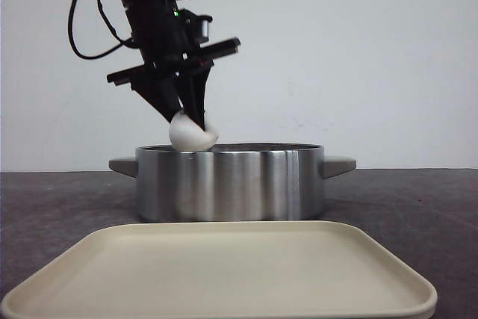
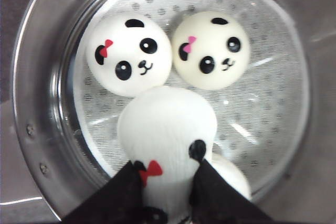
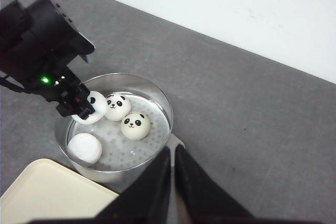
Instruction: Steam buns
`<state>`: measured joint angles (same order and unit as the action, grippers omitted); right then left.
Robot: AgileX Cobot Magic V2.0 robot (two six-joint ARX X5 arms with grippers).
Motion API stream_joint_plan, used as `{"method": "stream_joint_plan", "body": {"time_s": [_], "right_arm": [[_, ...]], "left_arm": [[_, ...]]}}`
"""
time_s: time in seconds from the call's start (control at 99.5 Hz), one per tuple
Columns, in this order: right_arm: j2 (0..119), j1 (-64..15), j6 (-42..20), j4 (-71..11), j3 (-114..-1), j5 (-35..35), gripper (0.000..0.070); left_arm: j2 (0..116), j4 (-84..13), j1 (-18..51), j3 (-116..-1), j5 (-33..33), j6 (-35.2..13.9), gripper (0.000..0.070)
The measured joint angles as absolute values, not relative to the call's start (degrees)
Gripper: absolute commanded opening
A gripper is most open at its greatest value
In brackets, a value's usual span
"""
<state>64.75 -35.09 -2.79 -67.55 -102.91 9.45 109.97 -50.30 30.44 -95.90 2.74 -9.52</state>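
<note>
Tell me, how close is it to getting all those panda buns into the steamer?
Nearly there. Three buns already lie on the perforated rack inside the steel pot. The fourth bun is held in the left gripper just above the rim, not yet released. The tray in front is bare. The right gripper is shut and holds nothing.

Low front; left wrist over pot

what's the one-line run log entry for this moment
left gripper: shut on white panda bun, above steel steamer pot | right gripper: shut, idle | three buns in pot | beige tray: bare
</note>
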Motion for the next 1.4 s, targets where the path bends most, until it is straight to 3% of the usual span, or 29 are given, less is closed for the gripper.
{"method": "stream_joint_plan", "body": {"time_s": [0.241,0.291,0.392,0.452,0.794,1.065,1.115,1.196,1.256,1.397], "right_arm": [[64.8,-35.1,-2.8,-68.0,-102.9,10.6,0.0004],[64.8,-35.1,-2.8,-68.0,-102.9,10.7,0.0004],[64.8,-35.1,-2.8,-68.0,-102.9,10.7,0.0004],[64.8,-35.1,-2.8,-68.0,-102.9,10.7,0.0004],[64.8,-35.1,-2.8,-68.0,-102.9,10.7,0.0004],[64.8,-35.1,-2.8,-66.0,-102.9,10.7,0.0004],[64.8,-35.1,-2.8,-64.8,-102.9,10.7,0.0004],[64.8,-35.1,-2.8,-63.0,-102.9,10.7,0.0004],[64.7,-35.1,-2.8,-62.0,-102.8,10.7,0.0004],[63.8,-35.1,-2.2,-58.5,-100.1,10.7,0.0004]], "left_arm": [[114.0,-53.6,30.4,-95.9,1.4,-7.9,0.0022],[114.1,-53.8,30.4,-95.9,1.3,-7.8,0.0133],[114.1,-53.8,30.4,-95.9,0.0,-7.8,0.0466],[114.1,-53.8,30.3,-95.9,-0.3,-7.8,0.0562],[114.1,-56.6,29.6,-102.1,-0.2,-8.1,0.065],[114.1,-64.5,29.5,-118.3,-0.2,-9.5,0.0605],[114.1,-67.0,29.5,-121.9,-0.2,-9.6,0.0514],[113.4,-69.7,29.5,-126.2,-0.2,-9.5,0.0299],[111.5,-70.8,29.5,-126.5,-0.2,-9.3,0.0177],[104.5,-74.3,29.8,-126.5,-0.3,-7.2,0.0041]]}}
